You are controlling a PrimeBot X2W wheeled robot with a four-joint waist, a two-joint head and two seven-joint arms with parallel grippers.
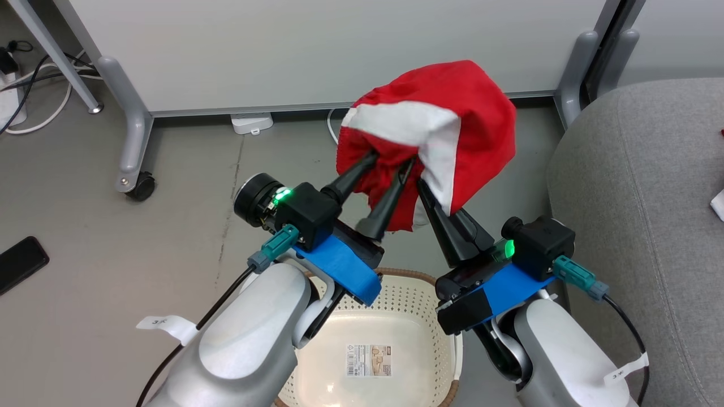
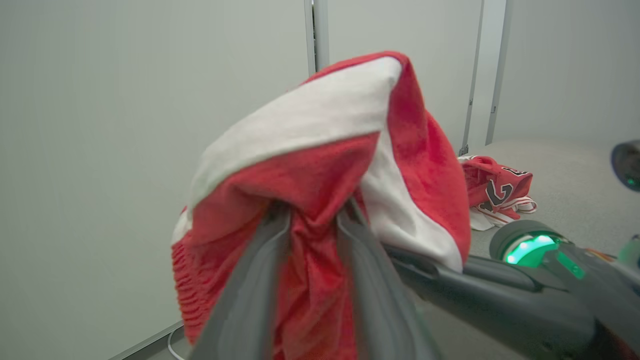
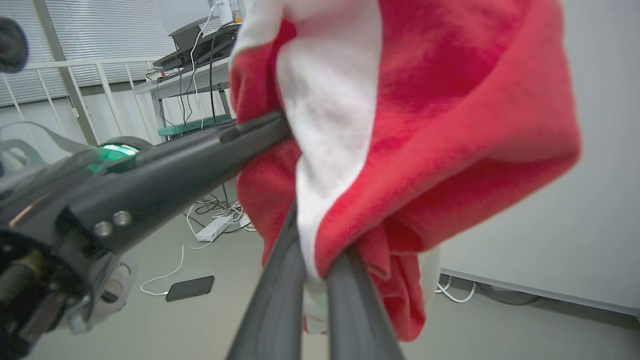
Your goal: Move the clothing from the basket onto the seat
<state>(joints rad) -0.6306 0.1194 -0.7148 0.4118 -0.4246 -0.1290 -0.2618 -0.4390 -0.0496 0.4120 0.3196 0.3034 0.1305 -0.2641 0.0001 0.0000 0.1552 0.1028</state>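
A red garment [image 1: 452,113] with a broad white stripe hangs in the air above the floor, bunched between both grippers. My left gripper [image 1: 390,161] is opening at its left folds, and my right gripper [image 1: 423,183] is shut on the white stripe. In the left wrist view the cloth [image 2: 320,175] is loose between my parted fingers [image 2: 260,280]. Below my arms stands the cream basket [image 1: 418,278], its bottom bare but for a label sticker [image 1: 369,360]. The grey seat [image 1: 633,226] is at the right. A second red garment [image 2: 495,192] with black lettering lies on the seat [image 2: 565,190].
White partition panels on grey legs with a caster [image 1: 141,186] stand behind. A black phone [image 1: 22,263] lies on the floor at the left, a white power strip [image 1: 251,121] at the panel's foot, cables [image 1: 34,73] at the upper left.
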